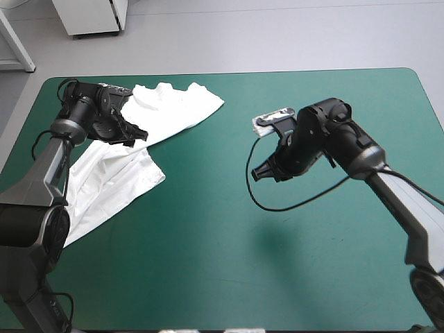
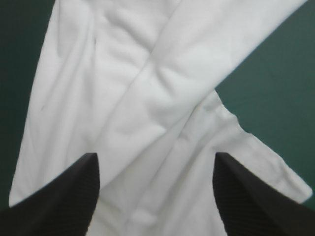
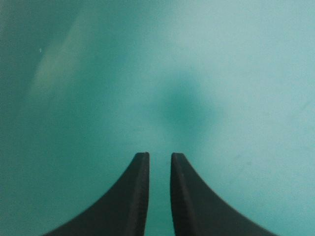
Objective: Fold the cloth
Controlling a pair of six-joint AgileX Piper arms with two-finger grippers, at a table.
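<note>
One white T-shirt [image 1: 177,111] lies on the far left part of the tabletop [image 1: 208,250], and the left end effector [image 1: 137,134] hangs directly over its middle, where one band of cloth is folded across another layer. In the left wrist view its two black fingers [image 2: 64,196] stand wide apart, released and grasping nothing, with the white cloth filling the space between and ahead of them. The right end effector [image 1: 263,173] is well apart from the shirt, over the bare teal-green cover [image 3: 226,73] near the tabletop's middle. Its two fingers are drawn almost together, clenched with only a thin slit between them and nothing held. That makes one shirt and two end effectors, each with two fingers. The shirt's long axis runs diagonally, from its far end toward the tabletop's middle down to its near end at the left edge. I cannot tell which end carries the collar.
</note>
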